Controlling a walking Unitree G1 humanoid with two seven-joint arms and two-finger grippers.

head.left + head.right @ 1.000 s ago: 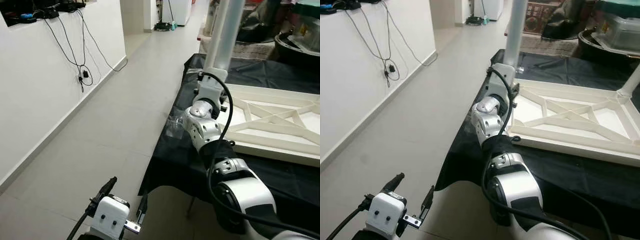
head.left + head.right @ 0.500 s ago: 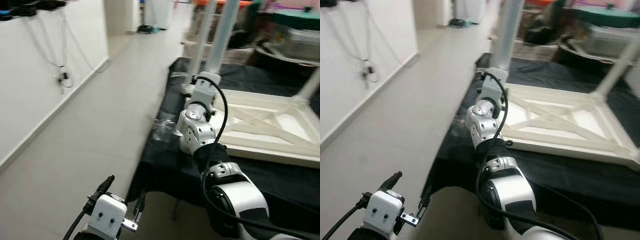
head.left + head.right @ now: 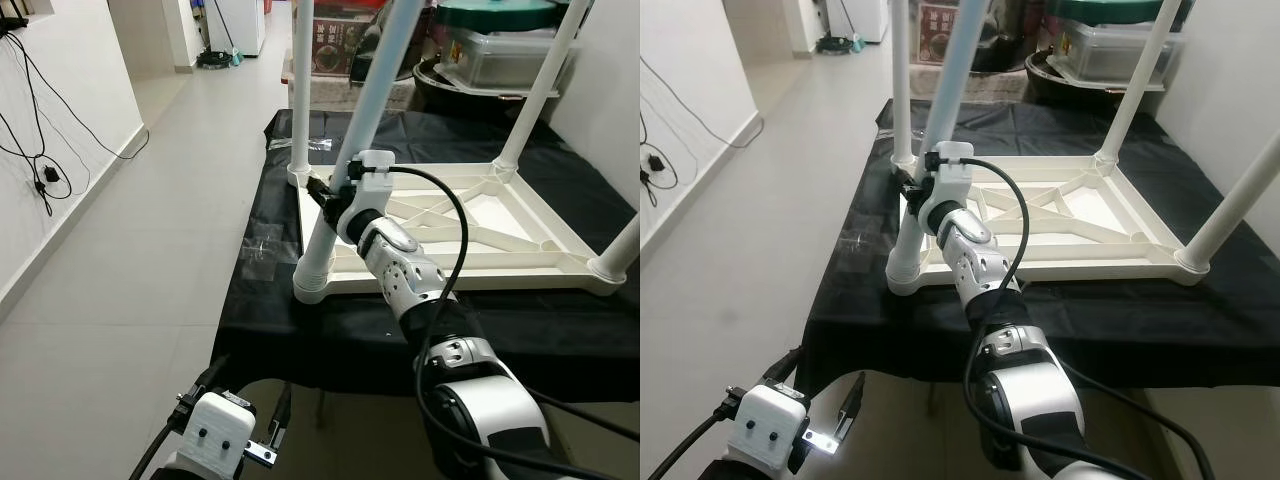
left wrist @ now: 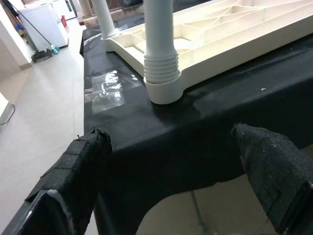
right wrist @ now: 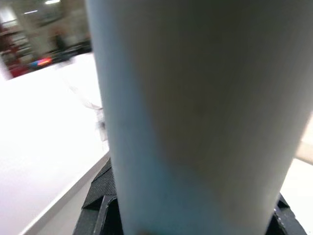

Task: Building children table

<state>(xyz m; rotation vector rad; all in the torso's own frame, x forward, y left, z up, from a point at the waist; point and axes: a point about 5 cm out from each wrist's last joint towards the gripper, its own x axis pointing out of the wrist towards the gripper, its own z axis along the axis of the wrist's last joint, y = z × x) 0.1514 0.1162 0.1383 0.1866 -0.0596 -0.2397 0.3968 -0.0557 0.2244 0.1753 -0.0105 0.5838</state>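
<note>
table top [image 3: 470, 215]: white plastic, upside down on the black cloth [image 3: 270, 210], ribbed underside facing up; sits at about 1 o'clock from the robot.
near leg [image 3: 345, 160]: white tube in the corner socket [image 3: 312, 283] at the top's 7 o'clock corner, leaning toward 1 o'clock rather than plumb.
other legs: far-left leg [image 3: 301, 85] upright at the 11 o'clock corner; far-right leg [image 3: 540, 85] at the 1 o'clock corner; a fourth leg [image 3: 1230, 205] at the 4 o'clock corner, tilted.
right gripper [image 3: 335, 192]: arm stretched forward, fingers clamped around the near leg partway up, above the socket. Right wrist view shows the tube pressed against the black pads [image 5: 98, 200] on both sides.
left gripper [image 4: 176, 147]: low, at 7 o'clock from the table, off the cloth's edge; fingers spread wide, nothing between them. It points at the socket end of the near leg but is well apart from it.
tape patch [image 3: 262, 243]: clear film on the cloth, at 9 o'clock from the socket.
floor [image 3: 130, 260]: pale tile, left of the table.
</note>
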